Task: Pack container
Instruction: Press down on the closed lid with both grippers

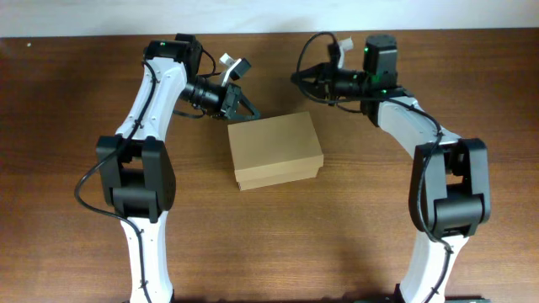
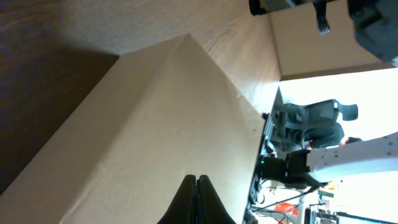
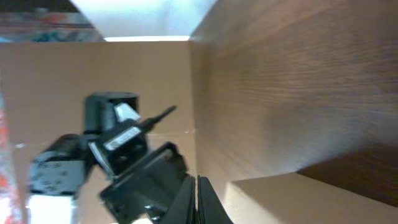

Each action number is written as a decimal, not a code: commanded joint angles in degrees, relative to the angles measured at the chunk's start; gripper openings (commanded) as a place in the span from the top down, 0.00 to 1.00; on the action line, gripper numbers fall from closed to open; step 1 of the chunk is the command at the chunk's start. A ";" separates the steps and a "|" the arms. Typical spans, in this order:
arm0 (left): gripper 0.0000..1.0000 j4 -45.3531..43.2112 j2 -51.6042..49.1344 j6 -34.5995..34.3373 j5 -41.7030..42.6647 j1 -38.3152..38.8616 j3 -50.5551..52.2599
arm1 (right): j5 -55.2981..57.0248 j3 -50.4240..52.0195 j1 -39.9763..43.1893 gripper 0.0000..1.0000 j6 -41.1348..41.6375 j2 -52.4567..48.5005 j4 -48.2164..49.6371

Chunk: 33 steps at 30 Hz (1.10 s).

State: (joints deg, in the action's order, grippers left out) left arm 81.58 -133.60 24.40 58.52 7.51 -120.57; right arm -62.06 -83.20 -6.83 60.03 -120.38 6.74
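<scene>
A: What takes up the most room?

B: The dark wooden counter (image 1: 278, 244). A plain tan cardboard box (image 1: 275, 150) sits shut near its middle, between the two arms and slightly skewed.

A: And the left end effector (image 1: 247, 108)?

B: It is right at the box's far left corner, with its fingers pressed together. I cannot tell whether it touches the cardboard.

A: The right end effector (image 1: 300, 79)?

B: It is beyond the far right corner, apart from the box and pointing toward the left arm. Its wrist view shows the fingers closed tight against each other, gripping nothing.
</scene>
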 commanded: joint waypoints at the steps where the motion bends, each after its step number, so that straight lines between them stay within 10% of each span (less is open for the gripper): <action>1: 0.99 -0.09 2.38 -0.55 -3.52 0.50 0.22 | 3.04 -0.39 -1.86 0.96 -7.56 1.38 -3.28; 10: 0.98 -0.20 2.73 -2.36 -9.51 3.39 0.22 | 7.08 -4.98 -2.97 0.96 -26.34 2.40 -23.52; 19: 0.98 -0.22 5.73 -7.37 -22.53 7.02 0.22 | 28.17 -26.32 -4.52 0.96 -56.08 2.60 -68.76; 33: 0.98 1.66 13.14 -14.58 -43.80 12.72 0.55 | 47.87 -36.70 -10.56 0.96 -61.44 2.82 -96.61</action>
State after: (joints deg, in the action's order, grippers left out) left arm 82.67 -122.13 12.01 21.41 19.42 -120.57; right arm -19.68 -119.13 -15.62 0.75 -118.45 -88.88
